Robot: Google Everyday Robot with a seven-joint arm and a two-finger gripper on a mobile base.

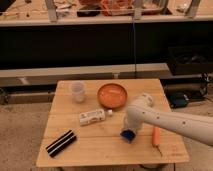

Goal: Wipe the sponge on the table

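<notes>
The small dark blue sponge (pixel 128 135) lies on the light wooden plank table (pixel 100 142), right of its middle and toward the front. My white arm reaches in from the right, and its gripper (pixel 128 130) is down at the sponge, pressing it to the tabletop. The arm's bulk hides most of the gripper.
An orange bowl (pixel 112 95) stands at the back middle with a clear cup (pixel 77 91) to its left. A white bottle (pixel 93 117) lies on its side near the centre. A black-and-white striped bar (pixel 61 143) lies front left, an orange stick (pixel 156 136) front right.
</notes>
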